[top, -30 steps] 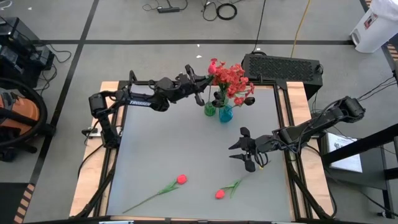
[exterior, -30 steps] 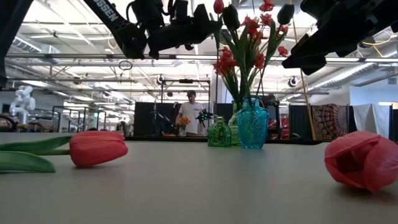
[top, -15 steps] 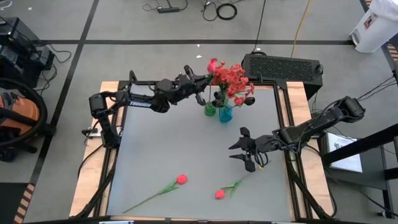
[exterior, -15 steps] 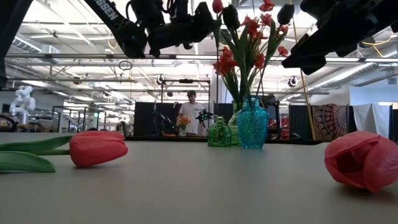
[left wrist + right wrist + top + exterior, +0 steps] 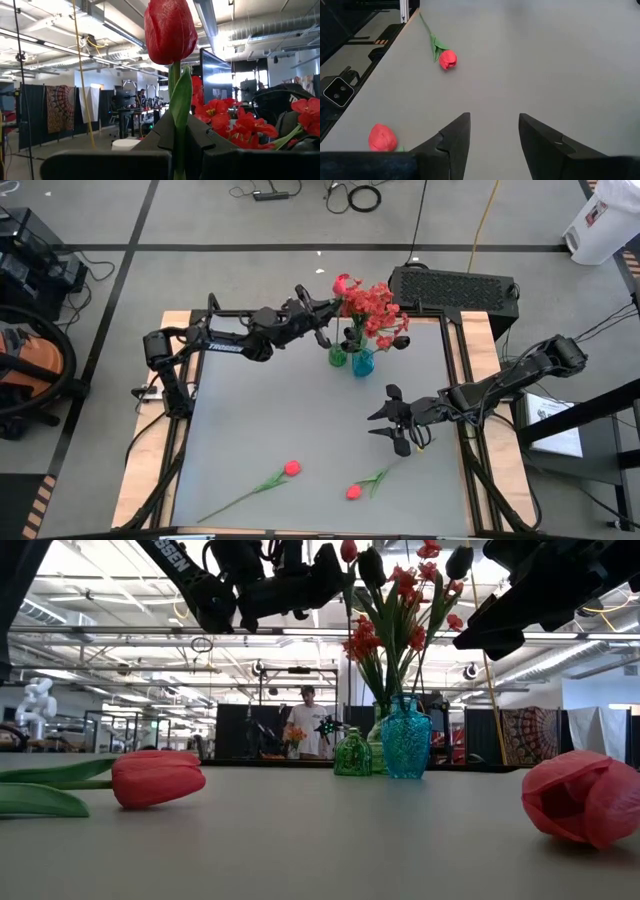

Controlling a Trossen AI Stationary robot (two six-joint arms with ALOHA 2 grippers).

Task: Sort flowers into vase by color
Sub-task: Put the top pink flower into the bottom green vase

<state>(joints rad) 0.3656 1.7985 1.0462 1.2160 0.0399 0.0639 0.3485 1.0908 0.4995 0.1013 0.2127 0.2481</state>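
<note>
A green vase (image 5: 338, 357) and a blue vase (image 5: 362, 363) stand side by side at the table's far middle. Red clustered blossoms (image 5: 375, 304) and dark buds (image 5: 401, 340) rise from them. My left gripper (image 5: 329, 316) is raised beside the bouquet, on its left, and is shut on a red tulip (image 5: 170, 30). Two more red tulips (image 5: 292, 468) (image 5: 353, 492) lie flat near the table's front edge. My right gripper (image 5: 392, 421) hovers open above the table's right half, nothing between its fingers (image 5: 455, 137). My left gripper pinches the tulip's green stem (image 5: 176, 131), below the bud and beside a leaf, between its two fingers (image 5: 205, 142). The fingers come from the table's left, slanting a little upward, and lie across the stem. The tulip stands upright, bud on top; its lower end is hidden.
A black box (image 5: 452, 288) sits just beyond the table's far right corner. The grey tabletop (image 5: 280, 410) lies bare between the vases and the two lying tulips. A person (image 5: 307, 725) stands far off in the room behind.
</note>
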